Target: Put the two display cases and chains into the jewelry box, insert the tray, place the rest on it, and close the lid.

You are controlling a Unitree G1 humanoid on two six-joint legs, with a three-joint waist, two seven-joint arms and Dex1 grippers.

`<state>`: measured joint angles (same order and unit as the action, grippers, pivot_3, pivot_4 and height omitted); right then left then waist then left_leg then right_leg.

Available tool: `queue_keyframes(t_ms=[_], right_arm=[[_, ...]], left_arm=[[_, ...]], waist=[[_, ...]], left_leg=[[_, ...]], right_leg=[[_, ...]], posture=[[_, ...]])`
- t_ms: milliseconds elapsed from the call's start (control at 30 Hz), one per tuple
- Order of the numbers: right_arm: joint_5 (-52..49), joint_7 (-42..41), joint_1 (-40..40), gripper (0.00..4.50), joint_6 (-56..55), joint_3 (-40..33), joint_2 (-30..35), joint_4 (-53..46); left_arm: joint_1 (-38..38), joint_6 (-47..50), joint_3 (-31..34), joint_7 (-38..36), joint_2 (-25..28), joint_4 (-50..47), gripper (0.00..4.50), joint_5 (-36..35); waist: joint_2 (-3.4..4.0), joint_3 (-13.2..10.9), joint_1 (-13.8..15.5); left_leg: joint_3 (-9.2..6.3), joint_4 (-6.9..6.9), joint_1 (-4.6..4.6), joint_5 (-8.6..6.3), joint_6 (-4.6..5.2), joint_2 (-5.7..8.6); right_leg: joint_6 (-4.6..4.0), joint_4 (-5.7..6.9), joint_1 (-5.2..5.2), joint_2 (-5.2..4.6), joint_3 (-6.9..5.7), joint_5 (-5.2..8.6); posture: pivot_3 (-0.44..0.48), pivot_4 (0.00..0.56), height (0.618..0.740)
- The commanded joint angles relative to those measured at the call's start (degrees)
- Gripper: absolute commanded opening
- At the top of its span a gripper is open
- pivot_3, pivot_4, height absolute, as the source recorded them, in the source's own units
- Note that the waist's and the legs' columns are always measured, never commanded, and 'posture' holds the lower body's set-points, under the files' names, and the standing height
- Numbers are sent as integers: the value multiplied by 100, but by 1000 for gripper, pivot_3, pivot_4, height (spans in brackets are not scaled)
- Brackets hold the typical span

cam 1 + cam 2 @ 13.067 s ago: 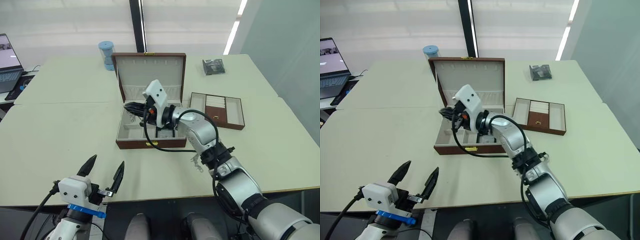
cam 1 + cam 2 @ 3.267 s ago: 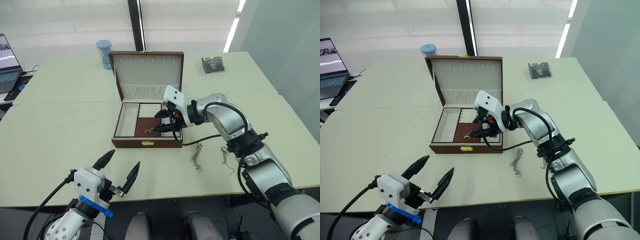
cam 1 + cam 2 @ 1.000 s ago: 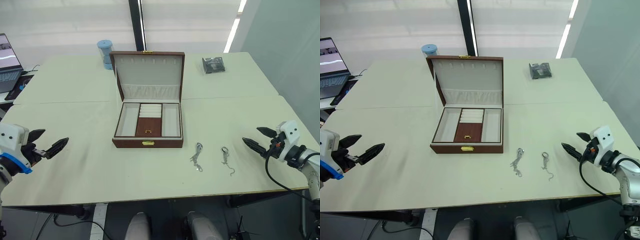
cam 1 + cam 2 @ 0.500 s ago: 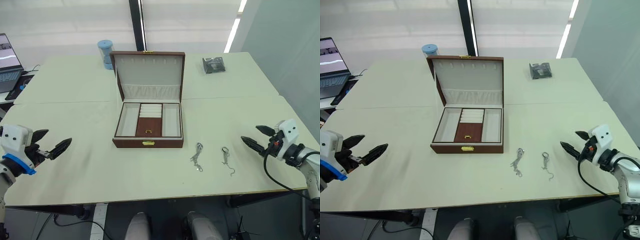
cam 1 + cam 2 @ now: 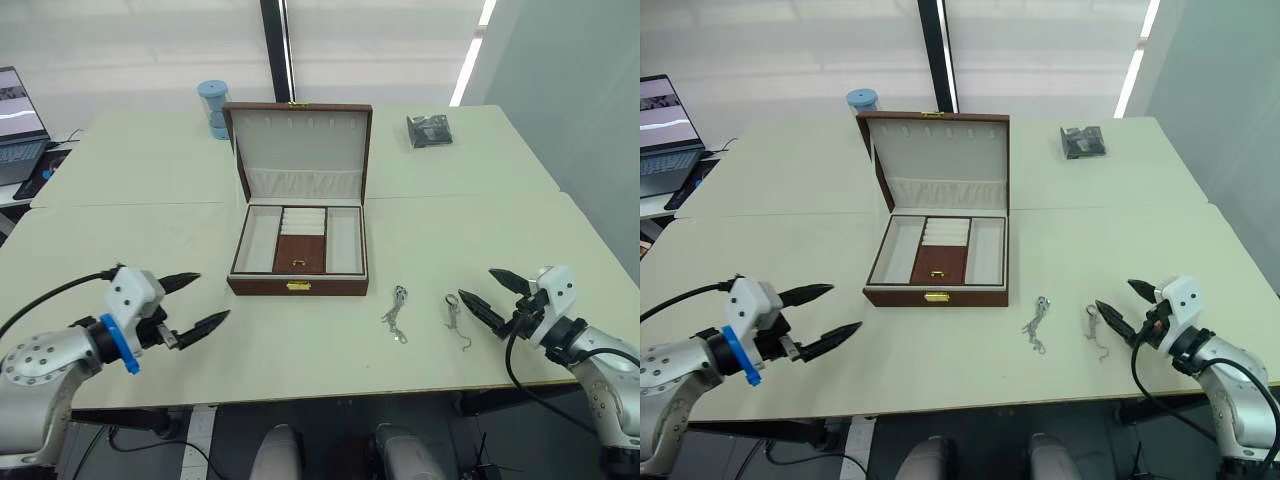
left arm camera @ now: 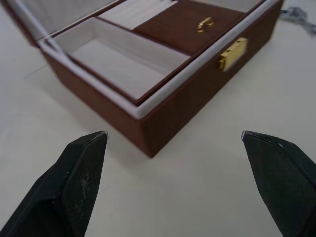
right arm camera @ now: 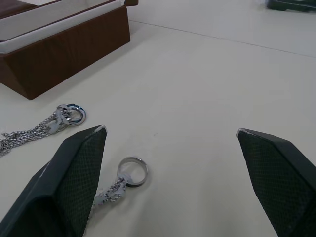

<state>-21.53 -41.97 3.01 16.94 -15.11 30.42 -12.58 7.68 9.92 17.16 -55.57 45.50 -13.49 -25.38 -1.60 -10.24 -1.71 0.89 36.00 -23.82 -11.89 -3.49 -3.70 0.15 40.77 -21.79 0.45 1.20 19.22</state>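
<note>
Two chains point(image 5: 397, 312) point(image 5: 455, 320) lie on the counter point(image 5: 520, 230) just in front of the jewelry box point(image 5: 298, 255), off its right front corner. Each one runs long from near the box toward the counter's front edge. The right gripper point(image 5: 492, 296) is just beside the outer chain, jaws spread wide and empty, so that arm looks the nearer one. The left gripper point(image 5: 198, 300) is on the box's other side, jaws spread too. The tray point(image 5: 300, 243) sits inside the box, and the lid point(image 5: 299, 140) stands open.
</note>
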Motion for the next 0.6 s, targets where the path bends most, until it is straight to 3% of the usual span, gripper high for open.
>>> queue_keyframes(t_ms=[33, 367, 600], right_arm=[[36, 439, 176, 4466, 107, 78, -178, -562], [481, 997, 1032, 4466, 552, 687, -207, -1153], [827, 1237, 1083, 4466, 656, 984, -234, -999]], left_arm=[[37, -36, -437, -70, -166, -540, 4500, -3], [-31, -307, -1419, -512, -343, -961, 4500, 65], [-123, -413, -1587, -655, -376, -1024, 4500, 8]], waist=[[1, 1, -5], [-1, 3, 1], [-24, 25, -5]], left_leg=[[1, 0, 1, 0, 0, 0], [0, 1, 3, 0, 0, 5], [-4, 2, 5, 0, 0, 5]], right_leg=[[0, 0, 0, 0, 1, 0], [1, 0, 2, 5, 1, 1], [8, -1, 4, 24, 0, 5]], posture=[[0, 150, 740], [0, 150, 740], [0, 150, 740]])
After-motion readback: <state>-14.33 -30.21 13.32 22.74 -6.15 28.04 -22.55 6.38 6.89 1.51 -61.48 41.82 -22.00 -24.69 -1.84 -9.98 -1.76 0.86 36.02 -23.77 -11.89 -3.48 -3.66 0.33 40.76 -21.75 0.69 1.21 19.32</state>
